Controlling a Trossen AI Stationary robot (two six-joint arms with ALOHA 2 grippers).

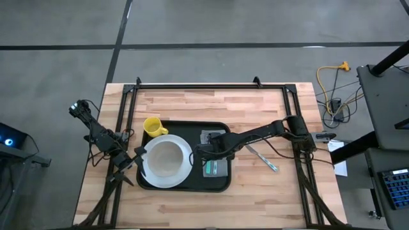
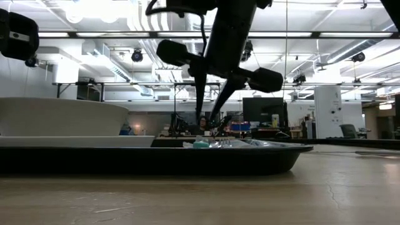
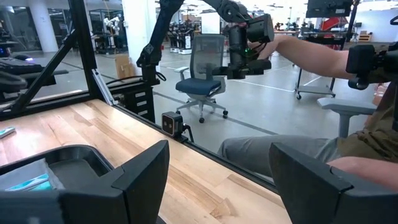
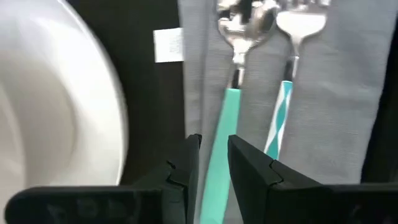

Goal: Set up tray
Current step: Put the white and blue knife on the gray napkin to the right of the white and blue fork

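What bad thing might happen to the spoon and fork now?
The right gripper has its fingers around the teal spoon, which lies beside the fork on the grey napkin. If the grip is off-centre, the spoon may twist and knock the fork askew. Any dragging could bunch up the napkin. The white plate sits close by on the tray, so a sideways swing might bump it.

Bright overhead ceiling lights (image 2: 94, 7) (glare), blurred close-up wrist foreground.
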